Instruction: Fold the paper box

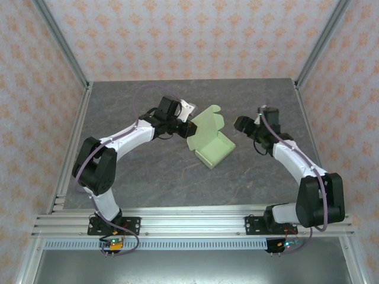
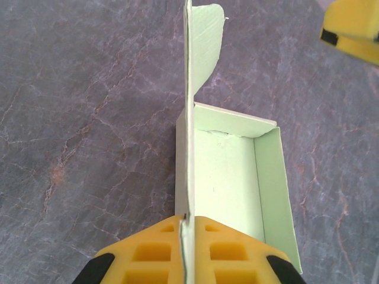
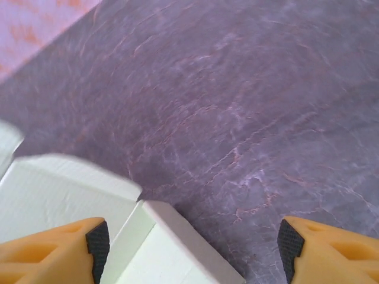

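Pinching the raised lid flap of the paper box (image 2: 237, 195) at mid-table, our left gripper (image 2: 185, 234) should, we judge, lift the whole box by it and bring it over to our right gripper. Our right gripper (image 3: 192, 251) hangs spread just beside the box's corner; bare table (image 1: 148, 171) leaves room nearward.

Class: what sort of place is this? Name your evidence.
Probably a robotics lab test cell: left arm and right arm bolted to an aluminium rail, marbled grey tabletop, patterned screen walls.

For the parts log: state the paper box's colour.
The paper box is plain pale green, clearest in the left wrist view.
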